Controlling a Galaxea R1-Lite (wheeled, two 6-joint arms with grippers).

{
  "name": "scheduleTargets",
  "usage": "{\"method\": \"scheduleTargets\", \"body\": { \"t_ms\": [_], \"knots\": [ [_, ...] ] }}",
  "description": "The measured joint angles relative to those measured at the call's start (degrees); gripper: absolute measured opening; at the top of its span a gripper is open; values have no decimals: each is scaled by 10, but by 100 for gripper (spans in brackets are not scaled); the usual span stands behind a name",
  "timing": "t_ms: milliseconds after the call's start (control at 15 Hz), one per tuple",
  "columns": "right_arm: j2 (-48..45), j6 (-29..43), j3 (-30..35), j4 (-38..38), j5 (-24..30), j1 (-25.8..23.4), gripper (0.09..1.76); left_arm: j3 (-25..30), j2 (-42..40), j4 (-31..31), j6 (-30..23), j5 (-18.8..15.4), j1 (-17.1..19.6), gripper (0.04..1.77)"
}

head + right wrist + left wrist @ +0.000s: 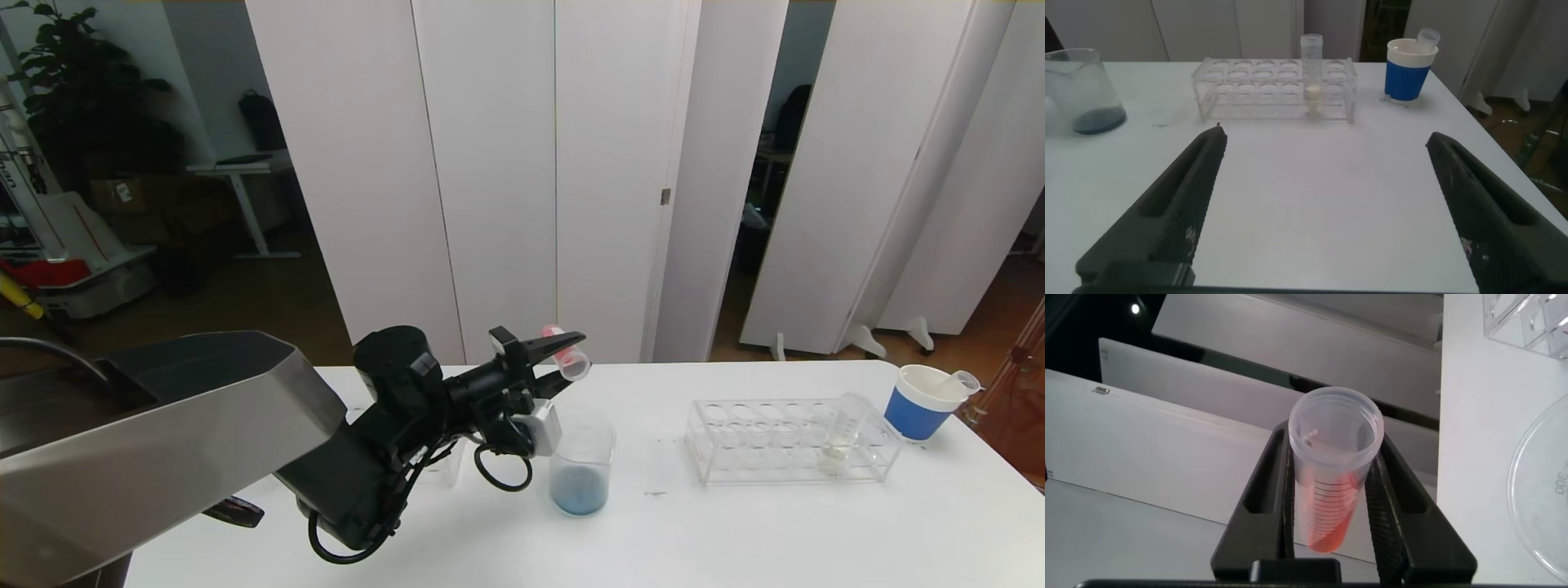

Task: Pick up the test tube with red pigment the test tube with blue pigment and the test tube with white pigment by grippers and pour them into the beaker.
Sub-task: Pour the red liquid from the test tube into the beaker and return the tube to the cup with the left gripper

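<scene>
Above bench middle-left: left gripper (563,355) clamped on test tube with red pigment (1333,480), tilted over beaker (580,463). Tube light, smooth, likely slippery; grip mid-body. Test tube with white pigment (1311,65) racked toward right edge. Right gripper (1327,208) spread wide, empty.

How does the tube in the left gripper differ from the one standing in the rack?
The clear tube with red liquid is clamped in the left gripper, tilted above the wide clear beaker. The clear tube with whitish liquid stands upright in the clear plastic rack, ungripped. Both are open-topped.
</scene>
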Motion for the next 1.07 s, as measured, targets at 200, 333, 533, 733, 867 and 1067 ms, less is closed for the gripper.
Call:
{"method": "scheduleTargets", "body": {
  "t_ms": [200,333,533,733,867,1067],
  "knots": [
    [0,0,0,0,0,0,175,-5,11,-5,14,-1,20,59],
    [0,0,0,0,0,0,175,-13,19,-5,17,-1,24,59],
    [0,0,0,0,0,0,175,-20,28,-5,20,0,22,59],
    [0,0,0,0,0,0,175,-21,30,-6,20,0,22,59],
    [0,0,0,0,0,0,175,-19,30,-9,21,-1,22,59],
    [0,0,0,0,0,0,175,-17,29,-13,28,-11,21,59]
  ]
}}
